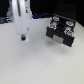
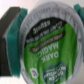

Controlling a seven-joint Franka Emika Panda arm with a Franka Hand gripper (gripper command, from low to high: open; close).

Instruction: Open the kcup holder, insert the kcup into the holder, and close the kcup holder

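- Hanging over the pale worktop, the white arm is being shown toward the exterior view's left, with its lower end just above the surface.
- At that lower end the gripper is being seen only as a small dark tip; the view is too blurred for any detail there.
- In the wrist view the kcup is being shown very close, filling most of the picture, its bright green lid with white lettering turned toward the camera and a pale rim ringing it.
- A dark, blocky finger is being pressed against the pod's rim on one side, so the claw is being read as clenched on the kcup; the opposite finger's teal pad is being shown at the upper right edge.
- Toward the worktop's far edge, on the exterior view's right, the kcup holder is being seen as a black boxy unit standing on the surface.
- On its upper face, pods with red-and-white tops are being shown sitting in its slots.
- At its front a pale patch is being made out, though it cannot be told whether the drawer is pulled out or pushed in.
- The arm with the pod and the holder are being kept well apart, with bare worktop between them.
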